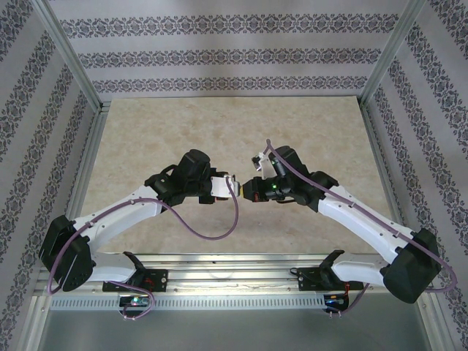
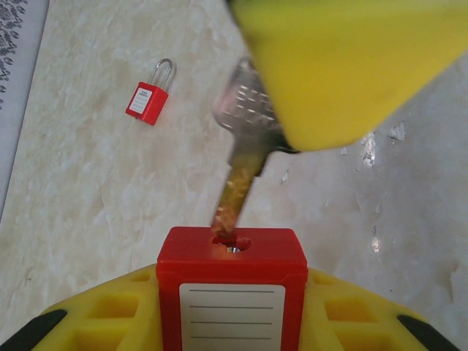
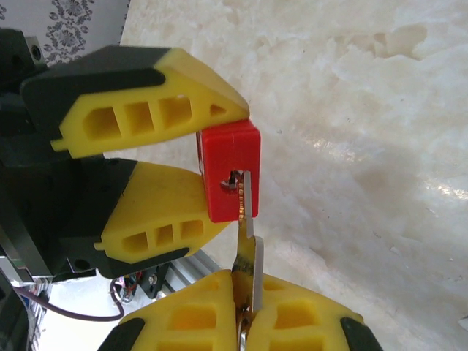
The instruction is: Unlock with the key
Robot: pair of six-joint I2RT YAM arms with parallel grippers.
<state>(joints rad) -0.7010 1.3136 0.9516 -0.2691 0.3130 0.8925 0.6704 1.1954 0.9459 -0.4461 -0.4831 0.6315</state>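
left gripper (image 3: 224,165) pinches red padlock (image 2: 231,265) in mid-air | its white label (image 2: 232,316): ruled lines, no words | right gripper (image 3: 245,311) pressed together on key (image 2: 246,150), tip at keyhole (image 2: 234,242) | left wrist view: second padlock (image 2: 150,99) lying on table (image 2: 102,205), label unreadable

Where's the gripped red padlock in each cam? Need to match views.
Top external: just left of centre, padlock at the left gripper tip, white label up.
Left wrist: padlock bottom centre, keyhole on top.
Right wrist: padlock centre-left, between yellow fingers.
Shared landmark: key, tip at the keyhole.
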